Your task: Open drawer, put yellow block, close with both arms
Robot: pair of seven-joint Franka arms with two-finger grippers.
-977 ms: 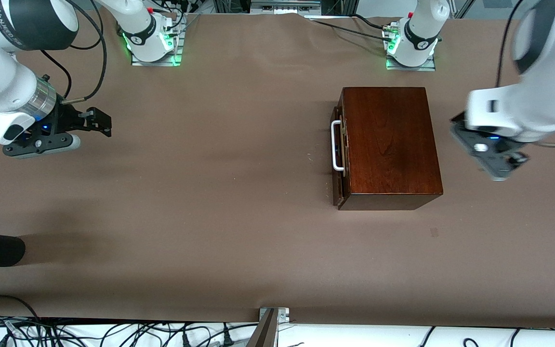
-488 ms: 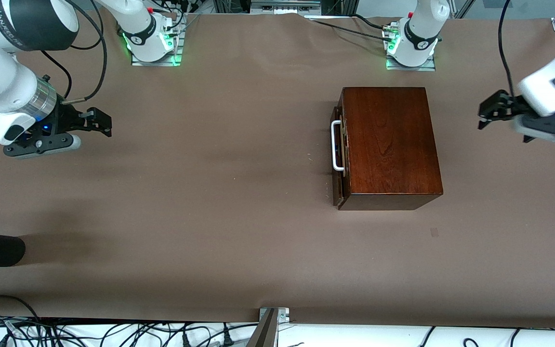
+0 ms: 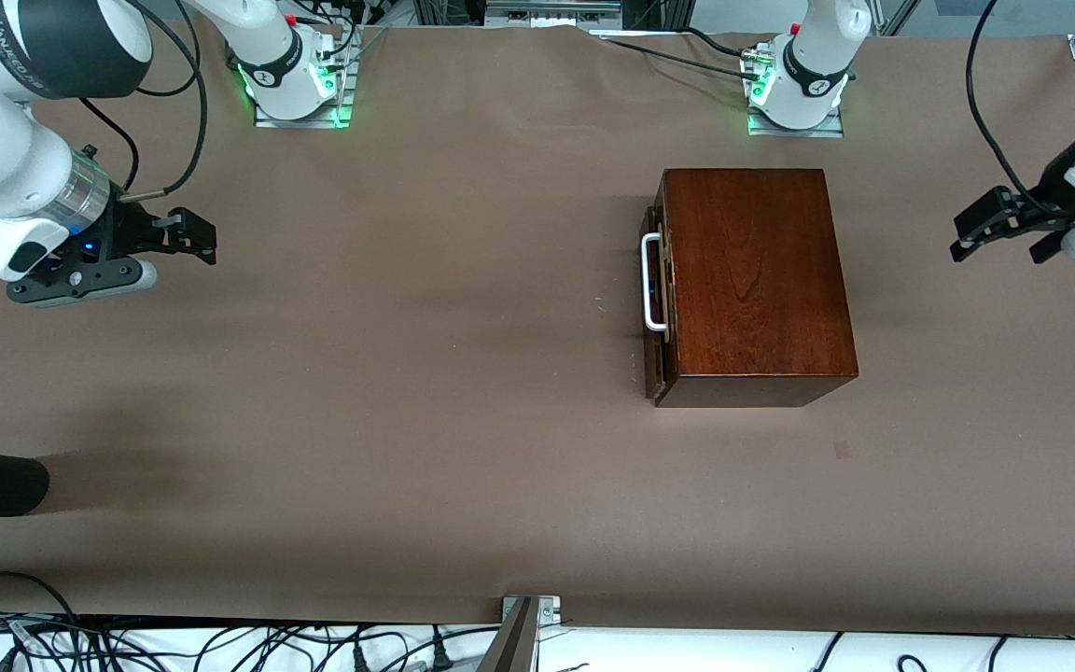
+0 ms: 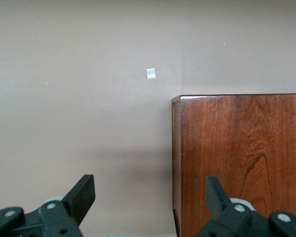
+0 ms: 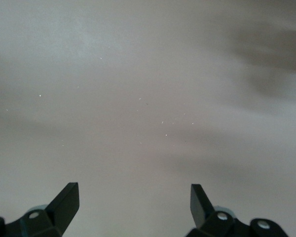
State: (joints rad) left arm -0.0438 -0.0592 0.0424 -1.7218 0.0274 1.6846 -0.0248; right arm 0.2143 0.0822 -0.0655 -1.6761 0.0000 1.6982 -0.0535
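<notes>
The left arm has swung away since a moment ago: its gripper was just beside the box then, and now the left gripper (image 3: 985, 224) hangs over the bare table near the left arm's end, well apart from the box. The right arm has not moved at all. The drawer (image 3: 657, 289) is pushed in, or very nearly, with its dark front against the box (image 3: 752, 280) and its white handle (image 3: 651, 283) pointing toward the right arm's end of the table. The box sits on the brown table (image 3: 407, 392), closer to the left arm's base than to the right arm's base. No yellow block can be seen anywhere, not on the table and not in either gripper. It may be inside the shut drawer, but that cannot be told from here. So the job looks either finished or not started, and the arms pulled back make finished seem a bit more likely. In the left wrist view the left gripper's fingers (image 4: 84, 195) are spread wide with nothing between them, and one edge of the box shows below. The right gripper (image 3: 185, 235) waits over the bare table at the right arm's end, its fingers (image 5: 66, 200) also wide apart and holding nothing.
</notes>
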